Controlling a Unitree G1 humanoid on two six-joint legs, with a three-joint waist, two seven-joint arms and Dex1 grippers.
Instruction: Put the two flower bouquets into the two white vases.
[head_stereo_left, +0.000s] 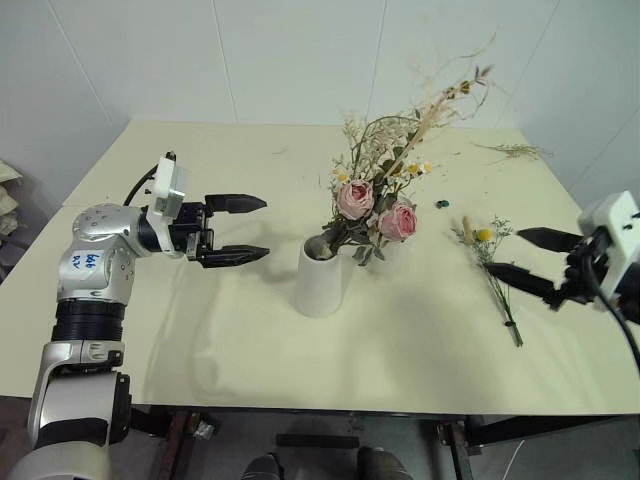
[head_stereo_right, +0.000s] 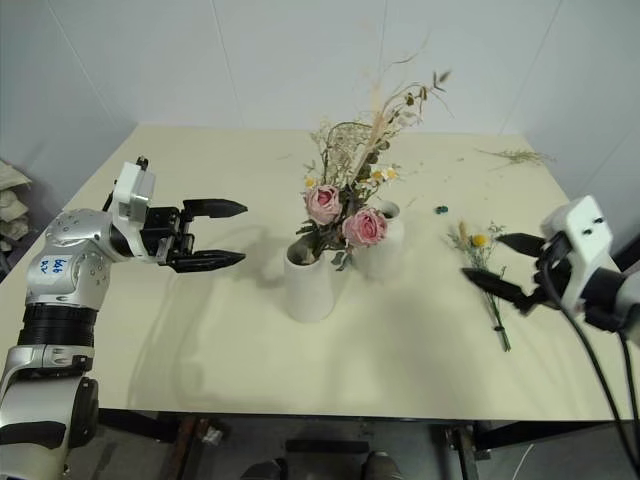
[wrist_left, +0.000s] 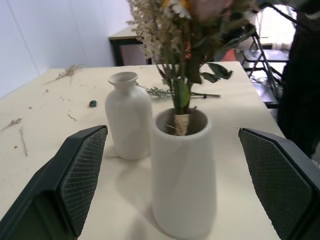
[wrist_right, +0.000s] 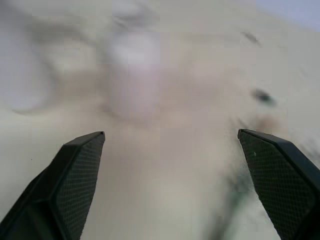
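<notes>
Pale yellow table (head_stereo_left: 200, 350). Bushy pink-rose bouquet (head_stereo_left: 375, 205) upright in tapered white ceramic vase (head_stereo_left: 322, 280); rounded narrow-neck white vase (wrist_left: 128, 117) just behind, empty. Slim yellow-bloom bouquet (head_stereo_left: 492, 270) flat on table near right gripper (head_stereo_left: 532, 259). Left gripper (head_stereo_left: 243, 229) beside tapered vase. Both grippers spread wide, holding nothing.

Bright, even light, soft shadows; right wrist view motion-blurred

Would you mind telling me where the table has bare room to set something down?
Bare: the table's front strip and the patch between the left gripper and the tapered vase. Crowded: the vases' middle cluster and around the slim bouquet beside the right gripper.
</notes>
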